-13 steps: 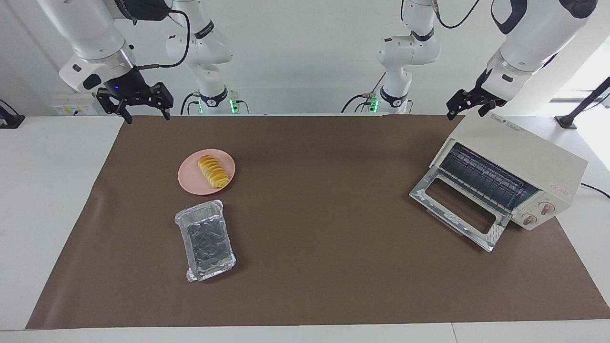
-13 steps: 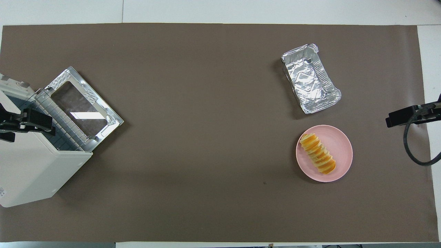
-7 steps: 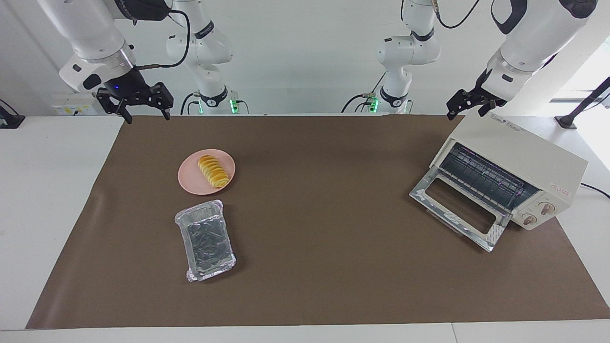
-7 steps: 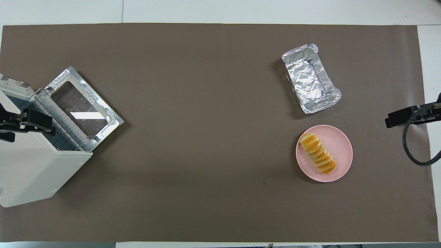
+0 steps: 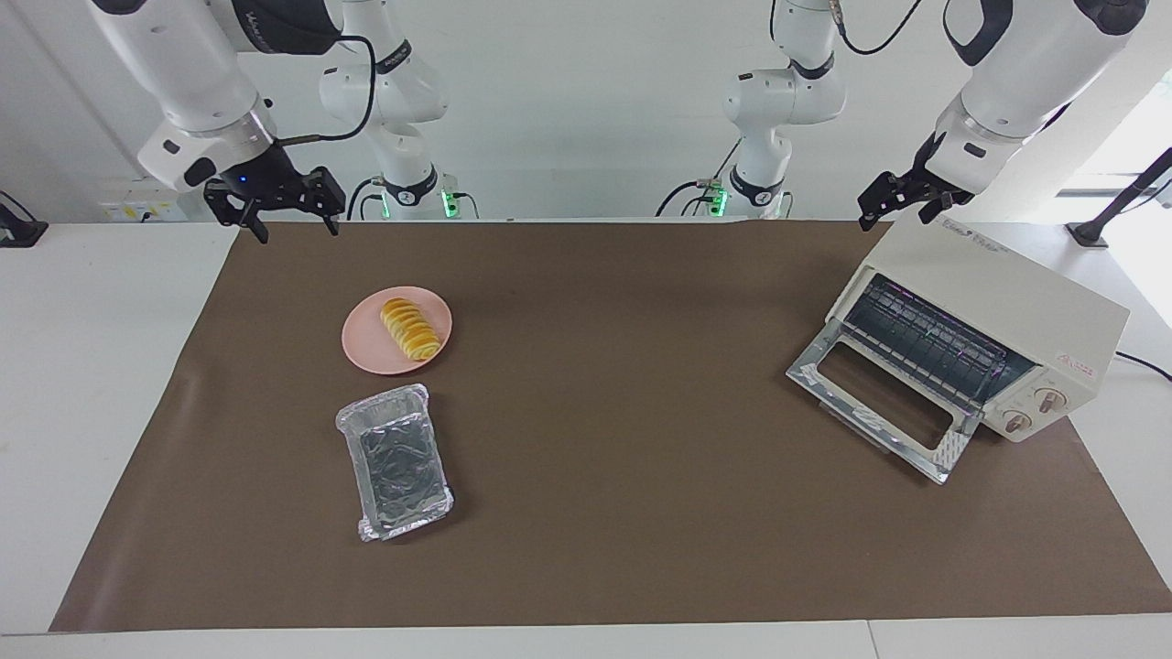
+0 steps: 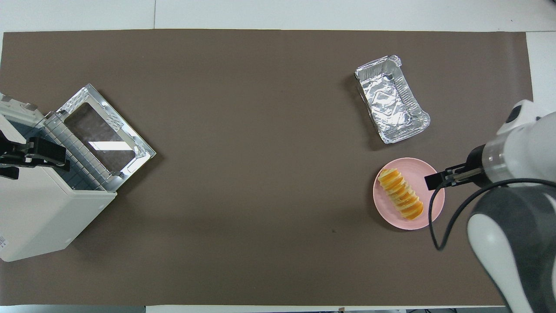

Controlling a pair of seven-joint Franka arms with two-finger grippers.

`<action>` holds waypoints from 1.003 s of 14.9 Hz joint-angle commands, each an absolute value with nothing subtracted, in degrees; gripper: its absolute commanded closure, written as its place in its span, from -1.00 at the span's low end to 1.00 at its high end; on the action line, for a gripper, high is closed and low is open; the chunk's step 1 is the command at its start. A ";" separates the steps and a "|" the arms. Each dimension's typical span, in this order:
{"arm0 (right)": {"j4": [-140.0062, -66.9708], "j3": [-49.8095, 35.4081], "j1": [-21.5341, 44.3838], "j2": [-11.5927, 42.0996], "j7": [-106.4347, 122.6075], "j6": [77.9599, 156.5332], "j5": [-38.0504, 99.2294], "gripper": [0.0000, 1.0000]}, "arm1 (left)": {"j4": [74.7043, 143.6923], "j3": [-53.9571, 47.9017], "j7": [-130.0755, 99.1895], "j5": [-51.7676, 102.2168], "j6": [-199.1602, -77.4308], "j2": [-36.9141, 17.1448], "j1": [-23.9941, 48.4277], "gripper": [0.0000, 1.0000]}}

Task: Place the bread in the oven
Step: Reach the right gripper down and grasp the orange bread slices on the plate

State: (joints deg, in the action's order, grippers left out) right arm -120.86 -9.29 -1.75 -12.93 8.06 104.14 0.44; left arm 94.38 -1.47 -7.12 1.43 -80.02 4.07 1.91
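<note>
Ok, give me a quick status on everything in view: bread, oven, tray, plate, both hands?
bread: lying on the plate, not gripped
plate: on the mat, holding the bread
oven: door dropped open, rack bare
foil tray: empty, beside the plate, farther from the robots
right hand: open, raised, holding nothing
left hand: waiting above the oven's top, holding nothing

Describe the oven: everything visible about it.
The oven is a boxy cream-white toaster oven standing at the left arm's end of the table, turned at an angle on the brown mat. Its glass drop-down door, framed in shiny metal, lies fully open, baring a wire rack in a dark, empty cavity. Two round knobs sit under a small red label. The left gripper hovers over its top, not touching.
</note>
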 commanded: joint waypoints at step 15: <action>-142.55 -10.99 -1.67 -2.90 27.24 141.85 0.97 -1.00 | 93.96 -2.02 -6.33 0.53 -79.01 4.13 1.14 -1.00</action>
